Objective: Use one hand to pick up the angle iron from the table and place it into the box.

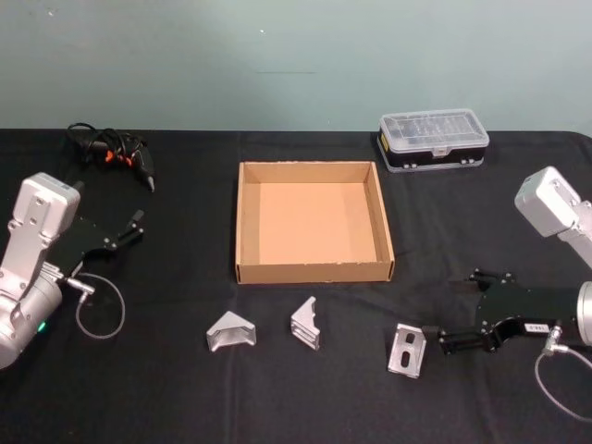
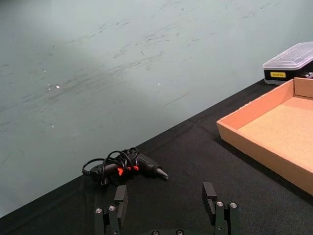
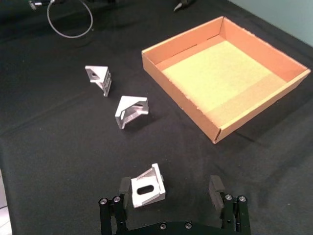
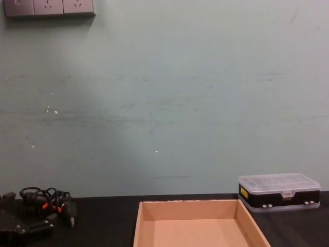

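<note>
Matte black counter (image 1: 185,388) under a pale green wall. Near the counter's front right corner, the right claw (image 3: 169,188), low over the surface and released, with fingers (image 3: 215,187) spread wide. Ahead of those fingers and below them, an angle iron (image 1: 405,350): slotted face up, resting on the counter, not clamped.

Farther along the front edge, toward the middle, a second angle iron (image 1: 307,322) standing on edge, and just beyond it a third angle iron (image 1: 231,331), apart from each other and from the claw.

Behind those two, at the counter's middle, the box (image 1: 314,271), a shallow tan cardboard tray with a plain brown floor. At the back edge, to the right of the box, a clear-lidded case (image 1: 433,139).

Near the left edge, the left claw (image 2: 165,196), likewise released, fingers apart, grasping nothing, facing a cable tangle (image 1: 109,148) with orange bits at the back left corner.
</note>
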Robot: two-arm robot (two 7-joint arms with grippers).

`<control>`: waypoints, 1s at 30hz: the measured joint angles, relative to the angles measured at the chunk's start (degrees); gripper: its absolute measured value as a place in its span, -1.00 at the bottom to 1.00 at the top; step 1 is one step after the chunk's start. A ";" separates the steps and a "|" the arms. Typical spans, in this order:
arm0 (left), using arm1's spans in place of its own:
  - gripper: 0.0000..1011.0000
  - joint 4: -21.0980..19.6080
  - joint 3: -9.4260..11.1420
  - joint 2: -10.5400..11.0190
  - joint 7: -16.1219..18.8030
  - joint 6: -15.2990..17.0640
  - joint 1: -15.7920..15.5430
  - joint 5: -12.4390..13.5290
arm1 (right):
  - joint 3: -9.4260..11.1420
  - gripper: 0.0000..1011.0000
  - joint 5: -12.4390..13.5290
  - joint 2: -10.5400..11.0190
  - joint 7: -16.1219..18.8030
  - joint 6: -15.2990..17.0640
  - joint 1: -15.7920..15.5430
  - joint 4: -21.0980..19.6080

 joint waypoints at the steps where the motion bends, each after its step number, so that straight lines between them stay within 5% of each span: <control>1: 0.98 0.00 0.00 0.00 0.00 0.00 0.00 0.00 | -0.25 0.98 -0.03 -0.07 0.06 0.07 0.18 0.18; 17: 0.98 0.00 0.00 0.00 0.00 0.00 0.00 0.00 | -5.55 0.98 -1.98 -2.32 0.96 0.78 3.46 3.25; 30: 0.98 0.00 0.00 0.00 0.00 0.00 0.00 0.00 | -7.24 0.98 -3.13 -3.34 0.98 0.63 4.25 4.70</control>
